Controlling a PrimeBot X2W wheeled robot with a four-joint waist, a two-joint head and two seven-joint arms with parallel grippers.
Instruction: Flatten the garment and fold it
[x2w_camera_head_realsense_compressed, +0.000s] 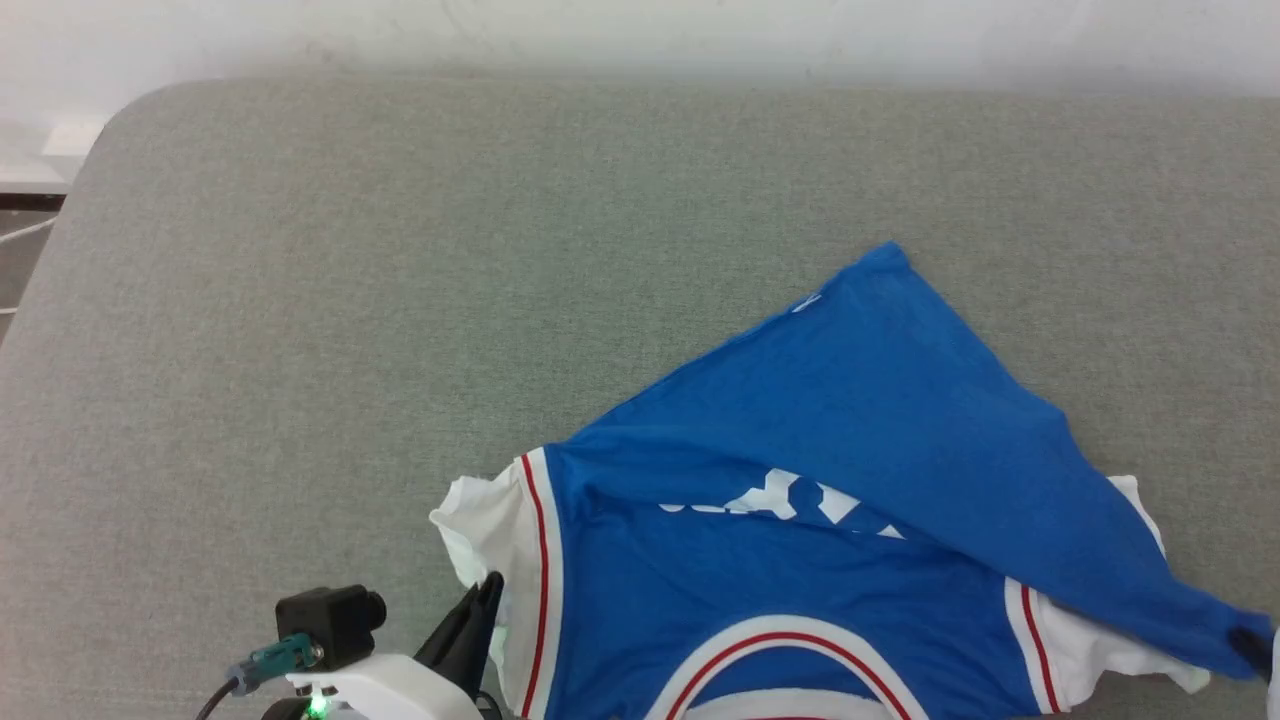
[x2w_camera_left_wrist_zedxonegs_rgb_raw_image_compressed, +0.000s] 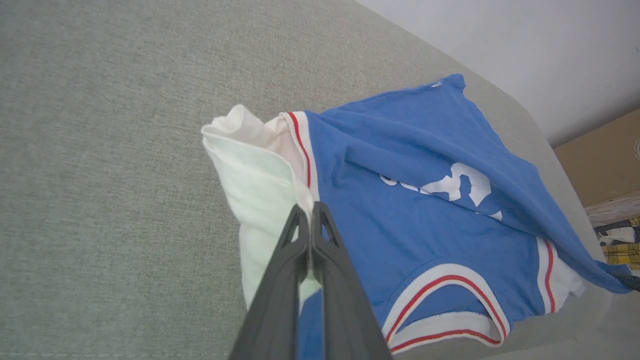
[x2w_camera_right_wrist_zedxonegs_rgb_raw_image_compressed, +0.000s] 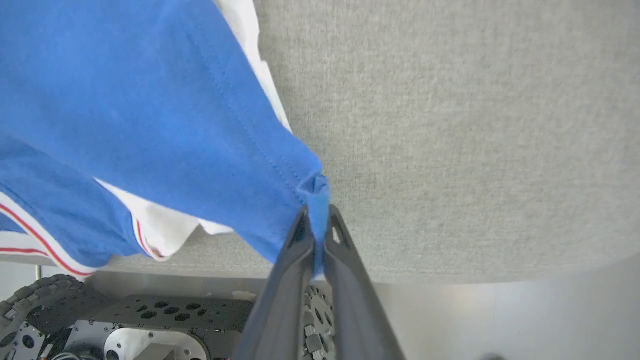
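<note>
While the royal blue jersey T-shirt (x2w_camera_head_realsense_compressed: 800, 430) lies rumpled on the grey fabric tabletop (x2w_camera_head_realsense_compressed: 400, 300) in the head view, the left wrist view shows the left gripper (x2w_camera_left_wrist_zedxonegs_rgb_raw_image_compressed: 310, 212) pinching its white sleeve (x2w_camera_left_wrist_zedxonegs_rgb_raw_image_compressed: 250, 190); right wrist view, the right gripper (x2w_camera_right_wrist_zedxonegs_rgb_raw_image_compressed: 316, 220) clamps a blue hem corner (x2w_camera_right_wrist_zedxonegs_rgb_raw_image_compressed: 312, 187).

Blue garment (x2w_camera_head_realsense_compressed: 850, 400), white-red trim

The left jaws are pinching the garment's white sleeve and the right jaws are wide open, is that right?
No. The right jaws are shut on a blue corner of the garment, as the right wrist view shows. The left jaws do pinch the white sleeve.
</note>
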